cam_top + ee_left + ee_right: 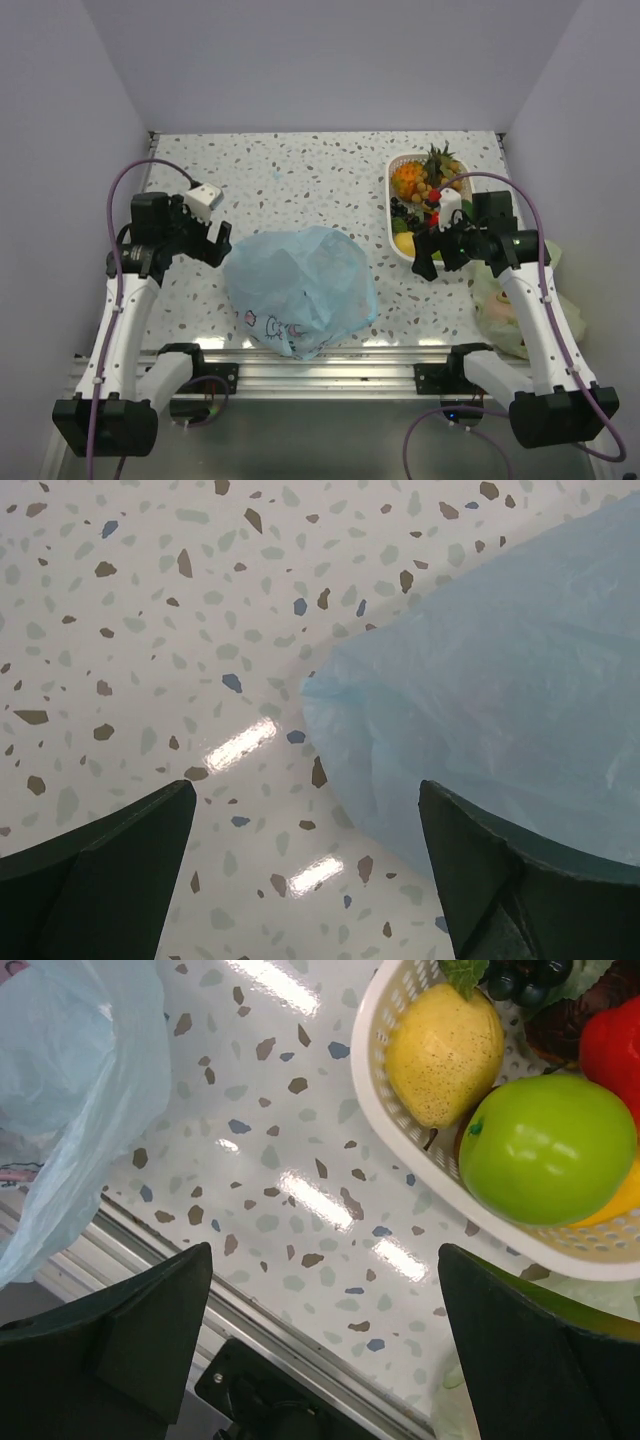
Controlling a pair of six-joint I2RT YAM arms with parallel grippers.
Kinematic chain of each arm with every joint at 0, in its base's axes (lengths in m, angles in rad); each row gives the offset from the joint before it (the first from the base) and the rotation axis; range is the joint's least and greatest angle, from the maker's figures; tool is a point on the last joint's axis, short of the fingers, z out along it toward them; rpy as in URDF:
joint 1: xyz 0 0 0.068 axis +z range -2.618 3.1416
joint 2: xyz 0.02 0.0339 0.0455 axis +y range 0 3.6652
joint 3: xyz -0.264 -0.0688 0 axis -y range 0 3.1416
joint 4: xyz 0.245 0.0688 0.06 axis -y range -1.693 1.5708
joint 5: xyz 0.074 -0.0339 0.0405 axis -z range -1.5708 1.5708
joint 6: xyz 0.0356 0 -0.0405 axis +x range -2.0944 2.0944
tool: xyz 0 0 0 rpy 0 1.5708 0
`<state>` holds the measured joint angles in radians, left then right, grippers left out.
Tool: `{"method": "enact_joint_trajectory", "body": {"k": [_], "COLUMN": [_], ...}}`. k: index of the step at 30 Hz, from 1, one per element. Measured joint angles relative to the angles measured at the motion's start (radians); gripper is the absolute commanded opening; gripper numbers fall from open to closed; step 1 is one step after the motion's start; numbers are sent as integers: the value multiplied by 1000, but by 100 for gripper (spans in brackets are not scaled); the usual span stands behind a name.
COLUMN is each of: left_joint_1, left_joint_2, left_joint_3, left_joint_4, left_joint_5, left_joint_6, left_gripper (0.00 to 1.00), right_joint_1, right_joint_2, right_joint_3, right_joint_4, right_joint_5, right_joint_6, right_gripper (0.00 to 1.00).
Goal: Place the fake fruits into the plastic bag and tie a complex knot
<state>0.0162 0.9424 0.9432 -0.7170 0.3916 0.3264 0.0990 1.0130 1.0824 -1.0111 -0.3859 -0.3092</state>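
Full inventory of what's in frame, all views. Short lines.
plastic bag: one, light blue, table centre, toward the near edge, between the arms
fake fruits: several, orange, yellow, green, red, dark purple, plus a pineapple, all in the basket
basket: one, white, far right of table
pale green bag: one, right edge, by the right arm
table: one, white speckled
left end effector: open, beside the plastic bag
right end effector: open, by the basket's near end

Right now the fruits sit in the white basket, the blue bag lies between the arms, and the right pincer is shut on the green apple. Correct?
Not quite: the right pincer is open and empty, apart from the green apple, which lies in the basket, as the right wrist view shows. The rest holds.
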Motion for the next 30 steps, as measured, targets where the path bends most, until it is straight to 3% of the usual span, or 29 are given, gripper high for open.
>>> {"method": "enact_joint_trajectory", "body": {"k": [5,13,19,27,30], "left_joint_1": [0,0,-4,-68,-106], "left_joint_2": [21,54,55,67,81], "left_joint_3": [79,287,278,179,138], "left_joint_4": [-66,-322,-449,-443,-410], "left_joint_5": [41,216,320,394,406], "left_joint_6": [65,340,460,478,470], "left_gripper": [100,100,100,99,92], "right_joint_1": [0,3,60,254,320], "right_joint_2": [18,69,144,273,336], "right_joint_3": [0,8,10,12,13], "right_joint_4": [-21,-29,3,103,124], "right_joint_5": [-69,-188,-269,-243,-225], "right_joint_6": [-7,-10,8,53,61], "right_gripper": [98,98,99,97,91]}}
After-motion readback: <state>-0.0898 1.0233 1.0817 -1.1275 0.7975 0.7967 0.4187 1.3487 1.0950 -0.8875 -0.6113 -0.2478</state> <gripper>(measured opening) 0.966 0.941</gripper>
